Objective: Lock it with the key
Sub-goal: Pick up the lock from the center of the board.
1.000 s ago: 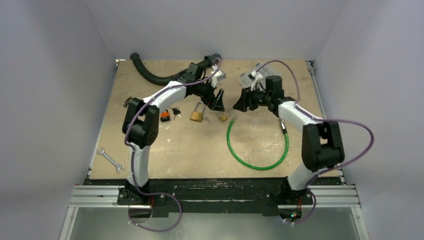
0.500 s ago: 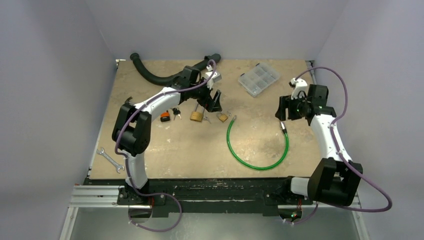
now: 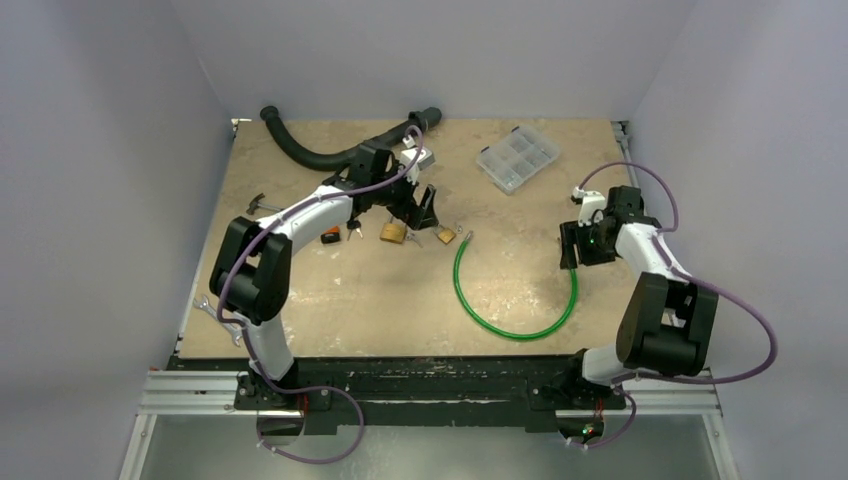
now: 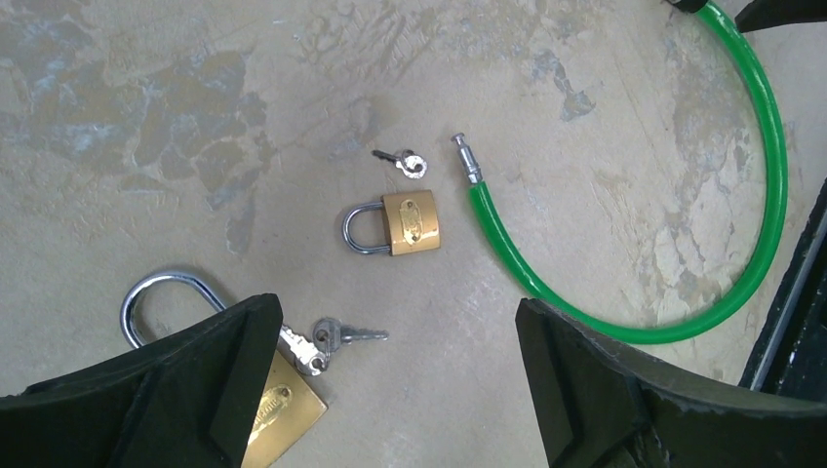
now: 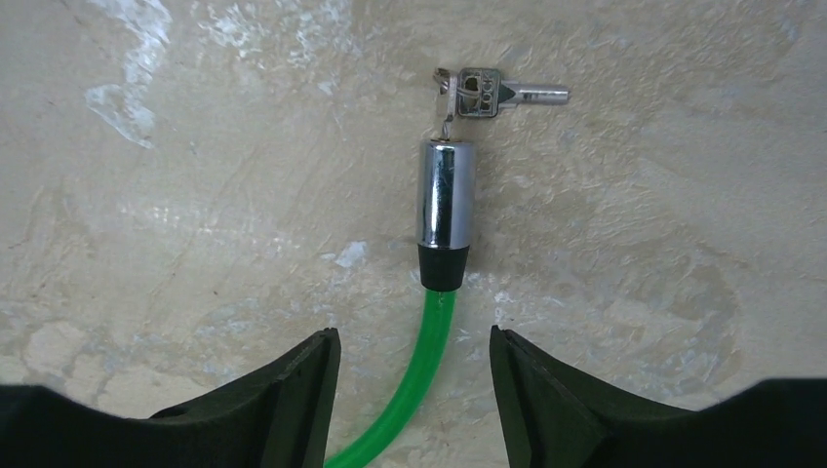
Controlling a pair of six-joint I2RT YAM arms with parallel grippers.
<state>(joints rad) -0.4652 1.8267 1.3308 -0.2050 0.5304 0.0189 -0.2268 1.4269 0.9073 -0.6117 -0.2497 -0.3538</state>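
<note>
A large brass padlock with its shackle up lies at the lower left of the left wrist view, half hidden by one finger. Its keys rest on a ring beside it. My left gripper hangs open above these keys, holding nothing. Farther off lie a small brass padlock and its small key. The green cable lock curves across the table. Its chrome cylinder has a key hanging at its end. My right gripper is open astride the green cable, just short of the cylinder.
A clear plastic organiser box sits at the back right. A black hose lies along the back left. An orange item and more keys lie left of the large padlock. A wrench pokes out by the left arm's elbow.
My right arm has swung from the table's middle out to the right and come down over the cable's cylinder. My left gripper has opened wider and edged left, above the large padlock.
</note>
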